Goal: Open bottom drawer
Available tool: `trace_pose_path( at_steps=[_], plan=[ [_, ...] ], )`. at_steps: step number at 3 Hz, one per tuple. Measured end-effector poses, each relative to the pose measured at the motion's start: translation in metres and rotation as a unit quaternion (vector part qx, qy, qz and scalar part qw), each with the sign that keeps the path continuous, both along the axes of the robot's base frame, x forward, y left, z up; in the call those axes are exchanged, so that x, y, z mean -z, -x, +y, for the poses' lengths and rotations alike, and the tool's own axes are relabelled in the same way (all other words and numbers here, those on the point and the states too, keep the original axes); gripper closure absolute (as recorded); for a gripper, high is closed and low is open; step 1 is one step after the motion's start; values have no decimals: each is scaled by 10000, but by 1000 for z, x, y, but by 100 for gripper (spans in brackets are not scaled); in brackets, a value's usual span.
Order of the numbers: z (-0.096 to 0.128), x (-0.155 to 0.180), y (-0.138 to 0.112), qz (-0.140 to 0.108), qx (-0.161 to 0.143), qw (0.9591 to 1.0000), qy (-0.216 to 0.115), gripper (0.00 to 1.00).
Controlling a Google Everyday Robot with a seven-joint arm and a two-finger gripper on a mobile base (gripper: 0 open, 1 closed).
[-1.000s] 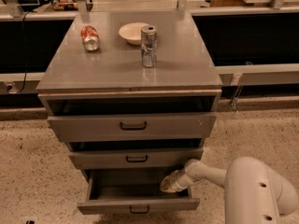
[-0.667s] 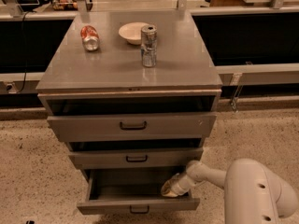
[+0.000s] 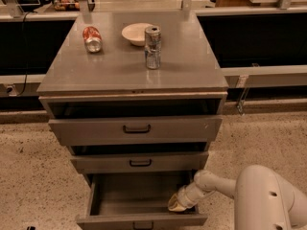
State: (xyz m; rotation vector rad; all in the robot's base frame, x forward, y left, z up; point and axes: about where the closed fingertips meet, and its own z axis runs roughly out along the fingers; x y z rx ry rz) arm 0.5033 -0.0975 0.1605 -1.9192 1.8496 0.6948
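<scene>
Since a second ago the gripper (image 3: 176,204) sits a little lower and nearer the front edge of the frame, and the bottom drawer (image 3: 110,220) stands slightly further out of the cabinet (image 3: 201,83) than it did then. That drawer is the lowest of three grey fronts and is pulled well out, so its bare grey floor and side walls show from above. Its front panel lies at the very bottom of the view, with the small black handle (image 3: 143,224) cut off by the frame's edge. The gripper is down inside the drawer at its right front corner, just behind the front panel and close to the right wall. Whether it is open or closed cannot be told. The white arm (image 3: 218,183) reaches in from the lower right, where its thick rounded link (image 3: 268,200) fills the corner. Above, the middle drawer (image 3: 105,163) and the top drawer (image 3: 91,128) are each pulled out part way, with dark gaps over them. On the cabinet top a red can (image 3: 92,38) lies on its side at the left rear. A pale bowl (image 3: 135,33) sits near the middle rear, and a silver can (image 3: 152,47) stands upright just in front of and to the right of the bowl. Speckled floor (image 3: 33,176) surrounds the cabinet.
</scene>
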Motion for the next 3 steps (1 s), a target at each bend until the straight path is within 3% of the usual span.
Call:
trace_pose_path(
  at_steps=[1,2,3],
  plan=[
    [-4,-29,39,153,-252,9985,-456,100],
    [-6,-99,66,-185,-297,9924,-1179,100],
    [-15,-165,69,-612,14,9798,-1906,100]
  ],
)
